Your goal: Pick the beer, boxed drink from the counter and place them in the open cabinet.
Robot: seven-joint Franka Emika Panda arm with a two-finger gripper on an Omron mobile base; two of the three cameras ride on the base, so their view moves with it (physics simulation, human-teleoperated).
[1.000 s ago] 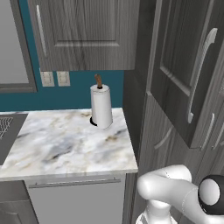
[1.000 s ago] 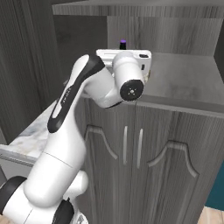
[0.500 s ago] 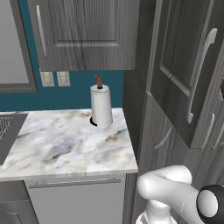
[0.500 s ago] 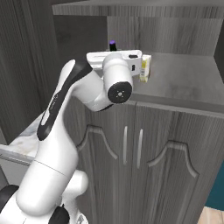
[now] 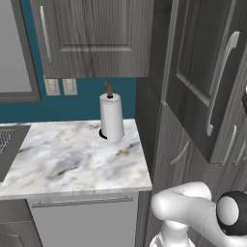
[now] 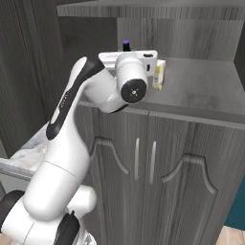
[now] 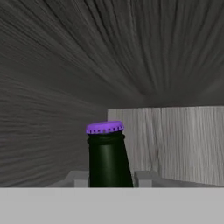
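A robot arm reaches into the open cabinet [image 6: 206, 91] of a tall dark grey unit, its gripper [image 7: 108, 178] pinching the beer [image 7: 108, 154], a dark bottle with a purple cap. To the left in the room, a paper-towel roll [image 5: 112, 117] stands on a marble worktop [image 5: 72, 157], well apart from the action. In the right base view the purple cap peeks over the top of the robot's hand, and just to the right of the hand the boxed drink [image 6: 159, 74] stands upright on the cabinet shelf. With 2 items this near each other, the risk looks plain: a sideways swing of the hand could tip the light carton. The bottle's base is hidden, so whether it rests on the shelf cannot be told; letting go while it hangs above the shelf or leans could topple it, perhaps off the front edge.
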